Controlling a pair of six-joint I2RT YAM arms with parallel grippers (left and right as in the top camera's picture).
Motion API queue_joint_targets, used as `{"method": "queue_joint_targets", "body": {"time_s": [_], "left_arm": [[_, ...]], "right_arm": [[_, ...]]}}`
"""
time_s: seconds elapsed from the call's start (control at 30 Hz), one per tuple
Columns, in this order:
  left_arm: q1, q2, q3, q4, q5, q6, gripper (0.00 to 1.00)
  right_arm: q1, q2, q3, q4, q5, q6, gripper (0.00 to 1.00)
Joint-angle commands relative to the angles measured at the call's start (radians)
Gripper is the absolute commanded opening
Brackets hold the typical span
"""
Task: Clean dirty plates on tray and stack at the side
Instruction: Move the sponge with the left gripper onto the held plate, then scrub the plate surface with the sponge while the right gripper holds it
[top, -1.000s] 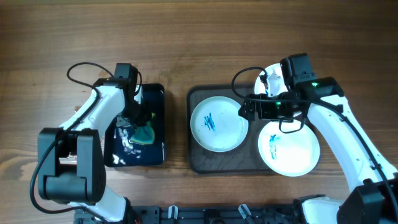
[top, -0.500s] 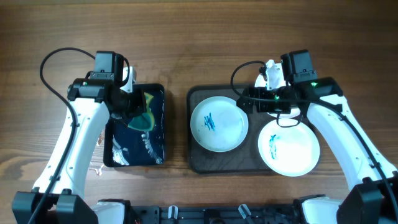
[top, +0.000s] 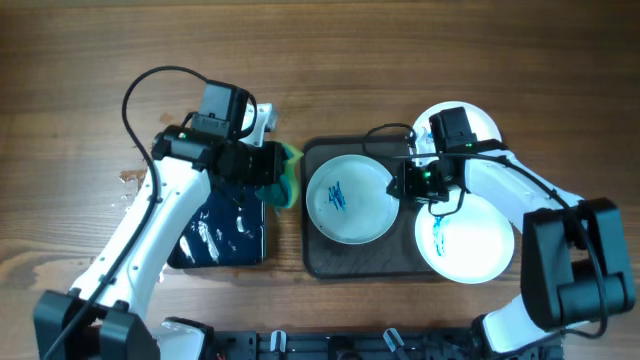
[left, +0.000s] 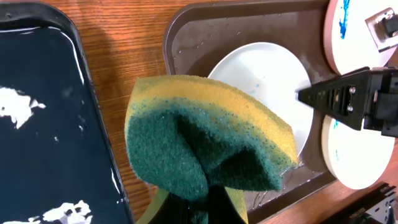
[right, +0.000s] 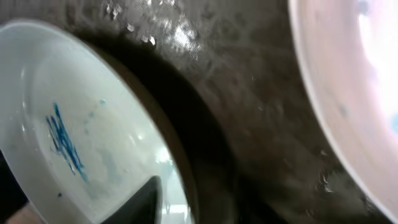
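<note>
The dark brown tray (top: 312, 255) holds one dirty plate. The left plate (top: 345, 205) carries a blue smear; so does the right plate (top: 470, 245). A third white plate (top: 482, 120) lies at the back right, partly under my right arm. My right gripper (top: 401, 183) sits at the left plate's right rim. In the right wrist view its jaws straddle that rim (right: 177, 155), with one finger (right: 142, 200) on the plate's inside. My left gripper (top: 262, 165) is shut on a yellow-and-green sponge (left: 205, 140), which hangs over the brown tray's left edge (left: 177, 43).
A glossy black tray (top: 215, 240) with white foam patches lies left of the brown tray, under my left arm. Drips mark the wood (top: 130, 178) to its left. Bare wood runs along the back of the table.
My left arm lifted the sponge off the black tray and carried it right to the brown tray's edge. My right gripper narrowed its jaws onto the left plate's rim.
</note>
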Motion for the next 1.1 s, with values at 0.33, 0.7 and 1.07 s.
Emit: {"method": "queue_joint_targets", "body": {"time_s": [0.33, 0.7, 1.07], "left_arm": [[-0.131, 0.182, 0.012, 0.169, 0.133, -0.054, 0.04], [-0.251, 0.509, 0.012, 0.628, 0.377, -0.316, 0.04], [-0.036, 0.521, 0.012, 0.174, -0.195, -0.247, 0.04]], "right_arm": [[0.004, 0.093, -0.028, 0.07, -0.026, 0.076, 0.04], [0.004, 0.093, -0.028, 0.01, -0.038, 0.043, 0.04], [0.004, 0.093, -0.028, -0.015, -0.042, 0.026, 0.04]]}}
